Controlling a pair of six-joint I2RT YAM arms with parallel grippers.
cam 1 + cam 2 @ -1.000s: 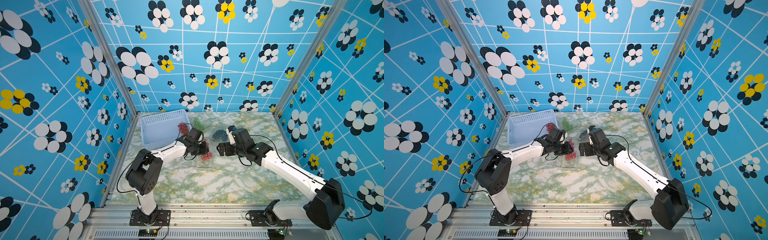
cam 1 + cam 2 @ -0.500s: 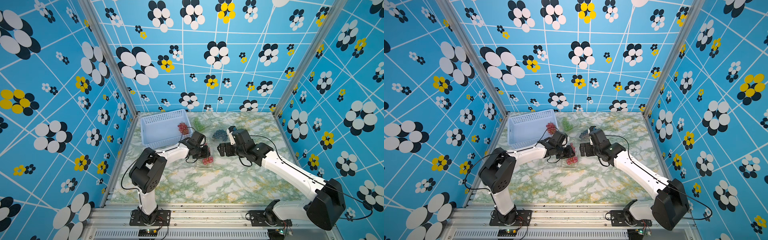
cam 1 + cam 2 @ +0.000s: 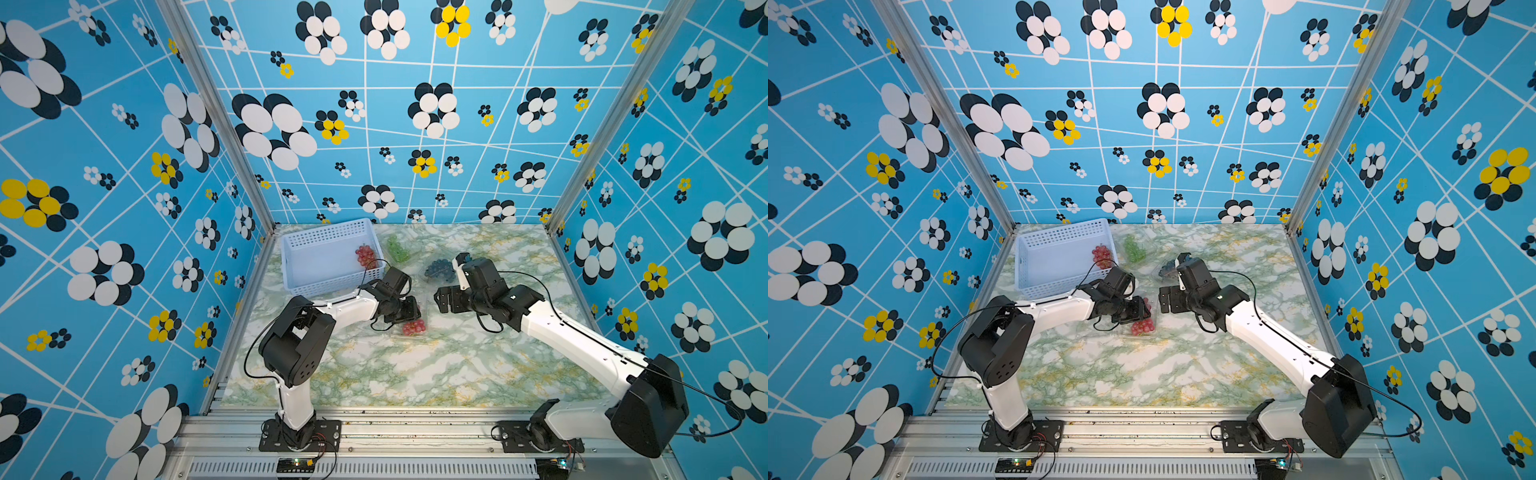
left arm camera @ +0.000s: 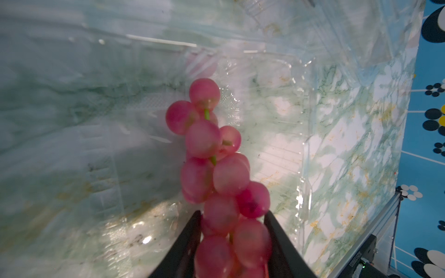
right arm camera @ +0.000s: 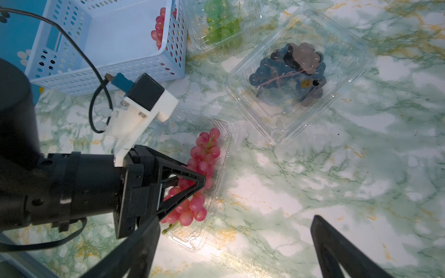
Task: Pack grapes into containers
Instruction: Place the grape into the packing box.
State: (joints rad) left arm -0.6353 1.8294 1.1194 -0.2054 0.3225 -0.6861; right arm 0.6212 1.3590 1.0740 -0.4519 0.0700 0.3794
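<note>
Altogether four bunches of grapes show, read on a top-view clock with the arm bases at 6. One pinkish-red bunch (image 5: 202, 163) lies in a clear clamshell (image 5: 192, 243) near the centre of the worktop (image 5: 361, 168). The left gripper (image 4: 231, 213) reaches over it with its fingers (image 4: 189, 238) flanking its middle; whether they pinch it or merely straddle it I cannot tell. A second pinkish-red bunch (image 5: 160, 26) sits at the 3 o'clock side of the single pale blue perforated basket (image 5: 115, 69), which stands at 11. The green bunch (image 5: 221, 26) fills a second clamshell (image 5: 250, 36) at 12. The blue-black bunch (image 5: 289, 69) fills a third clamshell (image 5: 277, 134) at 1.

The right gripper (image 5: 234, 217) hovers just toward 3 from the centre, fingers spread wide, holding nothing. Green-veined marble pattern covers the worktop. Blue panels (image 3: 415, 124) printed with black, white and yellow flowers, set on aluminium posts (image 3: 225, 124), enclose it.
</note>
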